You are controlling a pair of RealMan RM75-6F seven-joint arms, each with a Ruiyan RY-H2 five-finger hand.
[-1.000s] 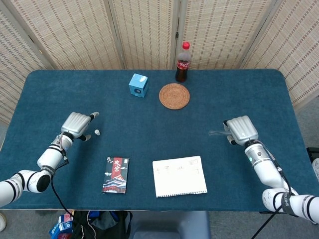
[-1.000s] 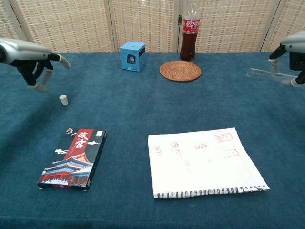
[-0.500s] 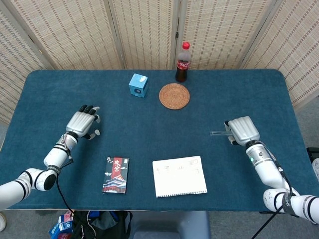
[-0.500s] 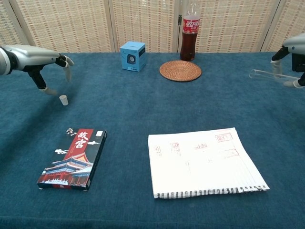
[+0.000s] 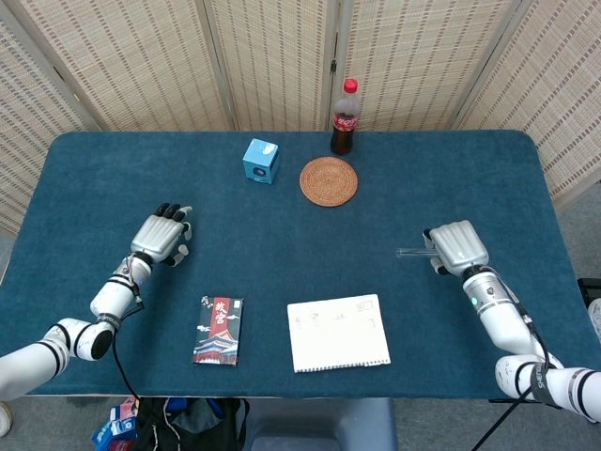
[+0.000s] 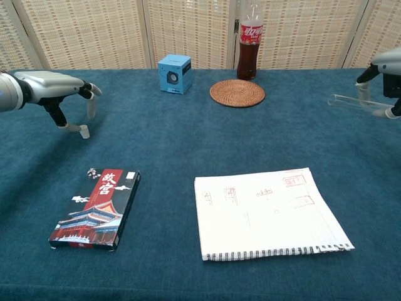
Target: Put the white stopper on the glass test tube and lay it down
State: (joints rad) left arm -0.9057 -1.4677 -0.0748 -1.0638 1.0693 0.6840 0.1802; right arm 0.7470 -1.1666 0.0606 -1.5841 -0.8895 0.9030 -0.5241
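- The stopper (image 6: 84, 132) sits upright on the table (image 5: 282, 235) at the far left, directly under the left hand (image 6: 59, 88). In the chest view the thumb tip touches or nearly touches it on one side, while another finger hangs just beside it on the other.
- The left hand's fingers are partly spread and pointing down around the stopper. It looks poised to pinch, but I would not call it a grip yet.
- The tube (image 6: 351, 101) is far across the table, held by the right hand (image 5: 454, 245). Its long axis runs roughly level, and the open end sticks out toward the middle of the table, toward the left hand.
- The right hand's fingers are curled over the tube's far end, which they hide.
- So each arm has its own piece, with the stopper well apart from the tube. I reckon the next move needs the left hand to close on the stopper and carry it rightward to the tube's mouth.
- Compared with a second ago, the left hand has moved right and lowered from hovering left of the stopper to straddling it. The stopper has not shifted.
- The right hand and tube have barely moved, drifting slightly toward the right edge in the chest view.
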